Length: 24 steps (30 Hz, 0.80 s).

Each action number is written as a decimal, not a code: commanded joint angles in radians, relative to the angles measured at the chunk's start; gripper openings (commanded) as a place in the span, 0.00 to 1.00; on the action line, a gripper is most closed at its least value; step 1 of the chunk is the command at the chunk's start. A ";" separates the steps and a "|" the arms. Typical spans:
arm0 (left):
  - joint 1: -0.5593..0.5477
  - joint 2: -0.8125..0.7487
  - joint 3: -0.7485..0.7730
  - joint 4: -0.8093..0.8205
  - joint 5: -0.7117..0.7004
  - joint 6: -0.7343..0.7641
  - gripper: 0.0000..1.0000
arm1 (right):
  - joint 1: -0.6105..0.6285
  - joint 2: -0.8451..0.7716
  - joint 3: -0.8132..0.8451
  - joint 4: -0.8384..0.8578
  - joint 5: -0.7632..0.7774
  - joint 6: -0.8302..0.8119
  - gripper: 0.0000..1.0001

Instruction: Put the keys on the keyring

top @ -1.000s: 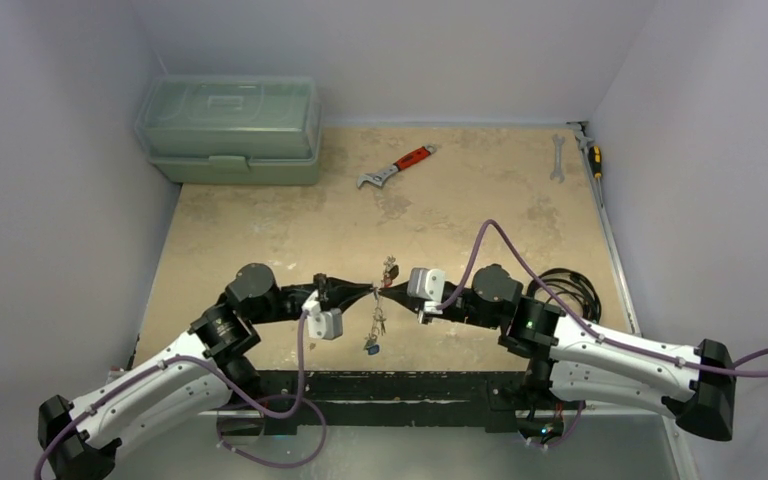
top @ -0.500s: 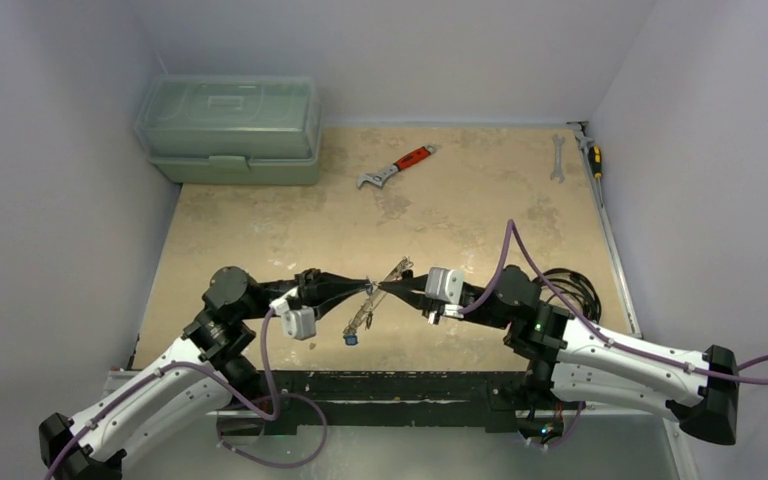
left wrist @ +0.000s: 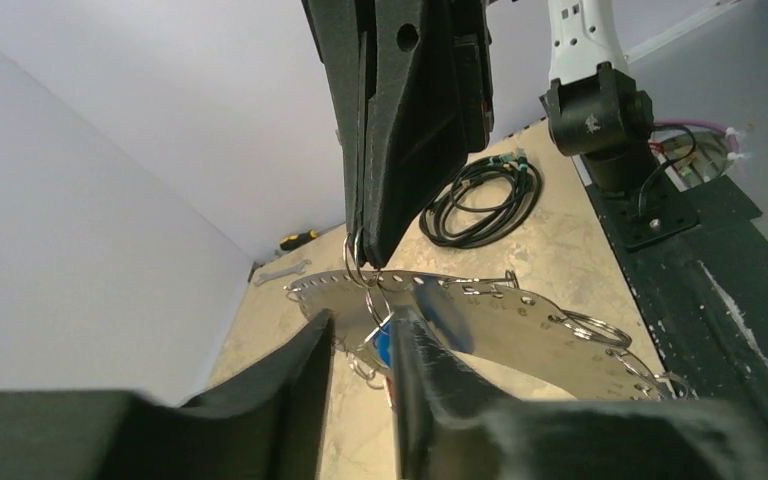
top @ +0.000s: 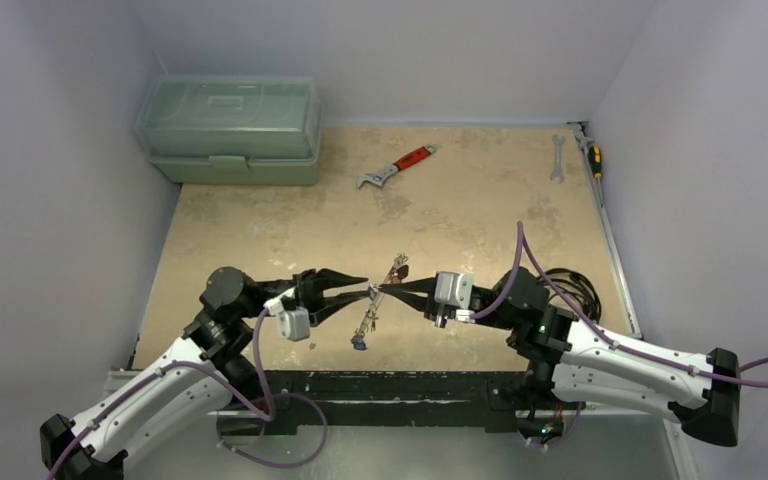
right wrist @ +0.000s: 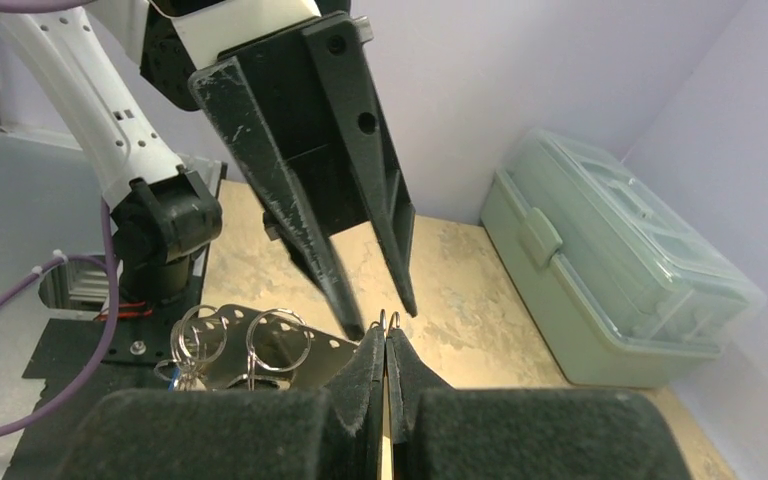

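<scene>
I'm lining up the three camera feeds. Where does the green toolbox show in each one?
Top external: green toolbox in the upper left of the picture.
Left wrist: not in it.
Right wrist: on the right side of the picture.
Shared landmark: the keyring, low centre in the top view, mid-picture in the left wrist view, lower left in the right wrist view.

Reaches in from left of the keyring (top: 374,306) with left gripper (top: 366,287), jaws slightly apart; clamps right gripper (top: 381,290) tight on the keyring from its right.
</scene>
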 commanded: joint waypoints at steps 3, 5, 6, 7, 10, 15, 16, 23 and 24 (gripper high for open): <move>0.008 -0.019 -0.012 -0.013 -0.037 0.017 0.54 | 0.001 -0.013 0.007 0.075 -0.006 0.004 0.00; 0.008 -0.025 -0.009 -0.031 -0.049 0.031 0.55 | 0.001 -0.013 0.007 0.055 0.000 0.001 0.00; 0.008 -0.026 -0.006 -0.042 -0.051 0.039 0.54 | 0.001 -0.012 0.007 0.043 0.006 -0.002 0.00; 0.009 -0.025 -0.003 -0.050 -0.050 0.046 0.52 | 0.001 -0.012 0.005 0.031 0.008 -0.006 0.00; 0.009 -0.019 0.003 -0.053 -0.039 0.052 0.43 | 0.001 -0.005 0.011 -0.009 0.029 -0.020 0.00; 0.009 0.007 0.015 -0.052 0.003 0.048 0.34 | 0.001 0.005 0.016 -0.021 0.033 -0.022 0.00; 0.008 0.011 0.017 -0.049 0.011 0.045 0.34 | 0.002 0.008 0.015 -0.021 0.032 -0.021 0.00; 0.008 0.052 0.027 -0.046 0.096 0.011 0.25 | 0.001 0.022 0.021 -0.018 0.024 -0.022 0.00; 0.010 0.061 0.030 -0.054 0.105 0.011 0.25 | 0.002 0.023 0.023 -0.017 0.022 -0.022 0.00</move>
